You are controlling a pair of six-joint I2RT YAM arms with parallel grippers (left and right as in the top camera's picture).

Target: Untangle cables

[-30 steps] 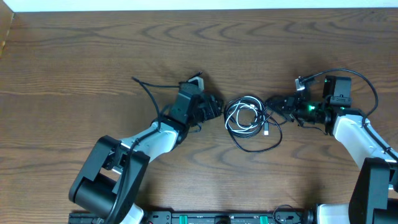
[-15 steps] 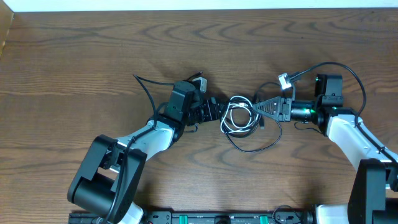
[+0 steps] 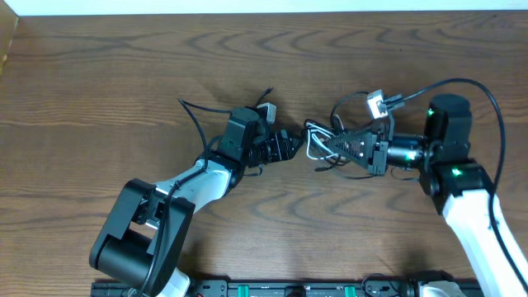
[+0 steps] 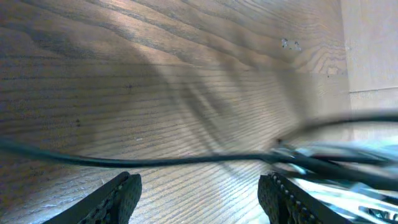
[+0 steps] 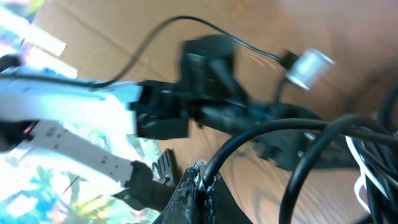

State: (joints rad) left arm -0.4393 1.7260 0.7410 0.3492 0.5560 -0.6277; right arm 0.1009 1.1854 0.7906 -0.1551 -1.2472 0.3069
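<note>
Left pincer lies low over the brown wood-grain table, its jaws well apart and gripping nothing. In its wrist view a stretch of the long thin black cord runs across just ahead of the gap. I judge the open stance to be readiness to take that strand, so the knot can be pulled from two sides.

Just to its right, between the two arms, sits the tangle. The shorter thin white cord is coiled in a few tight loops. The black cord mingles with them, with one arc rising clear above the knot and another sagging below it. Which strand passes over which cannot be told from above. The bundle looks bunched and partly lifted rather than lying flat on the wood.

Right pincer is closed tight on the black cord at the bundle's right side, and its wrist view shows the cord springing straight out of the pinched tips. That hold probably serves as an anchor. With the black cord fixed there, the white loops could be drawn away leftward, though a hard pull might cinch them tighter.
</note>
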